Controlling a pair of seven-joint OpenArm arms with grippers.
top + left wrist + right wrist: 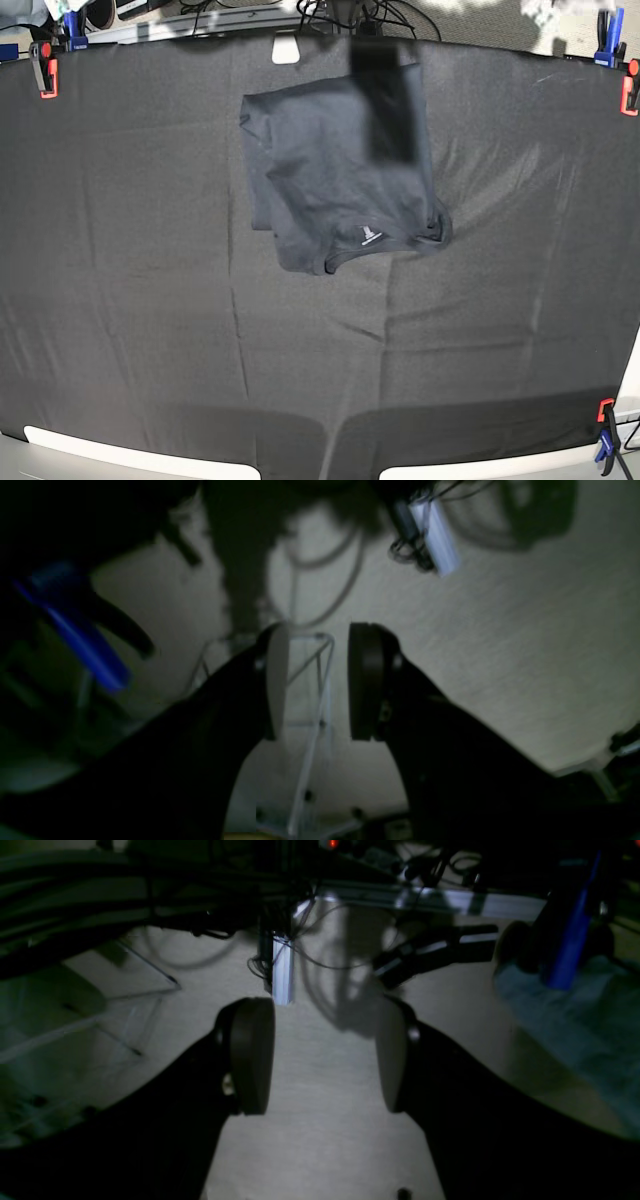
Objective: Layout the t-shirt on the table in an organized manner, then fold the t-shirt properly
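The t-shirt [340, 170] lies folded on the table [120, 300], untouched. Both the left pincer [312, 680] and right pincer [325, 1055] gape empty, off the table; next, the folded shirt stays as it is.

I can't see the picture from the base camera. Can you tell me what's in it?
A dark t-shirt, folded into a rough rectangle, lies on the far middle of a big table covered in creased black cloth. Its neckline with a small white label faces the near side. Red and blue clamps grip the table's corners, and no robot arms show.
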